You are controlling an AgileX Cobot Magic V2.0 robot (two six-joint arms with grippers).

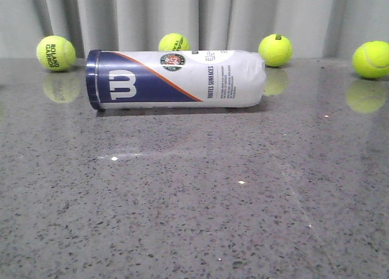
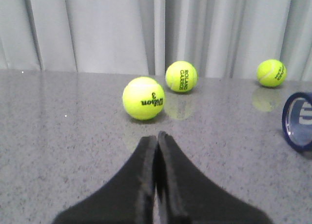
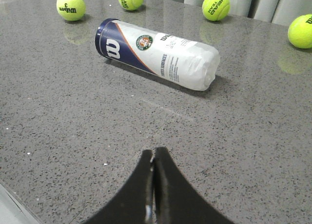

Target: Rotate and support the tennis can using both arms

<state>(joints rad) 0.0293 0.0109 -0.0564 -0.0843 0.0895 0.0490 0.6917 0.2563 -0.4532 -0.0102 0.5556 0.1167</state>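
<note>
The tennis can (image 1: pixel 176 79) lies on its side across the back of the grey stone table, navy end with the white W to the left, white end to the right. It also shows in the right wrist view (image 3: pixel 158 53), and only its navy rim shows in the left wrist view (image 2: pixel 298 121). My left gripper (image 2: pixel 156 136) is shut and empty over bare table, well apart from the can. My right gripper (image 3: pixel 153 152) is shut and empty, nearer than the can with bare table between. Neither gripper shows in the front view.
Several yellow-green tennis balls lie along the back by the grey curtain: one left of the can (image 1: pixel 56 53), one behind it (image 1: pixel 174 43), two to the right (image 1: pixel 275 50) (image 1: pixel 371 59). Another ball (image 2: pixel 143 98) lies close ahead of my left gripper.
</note>
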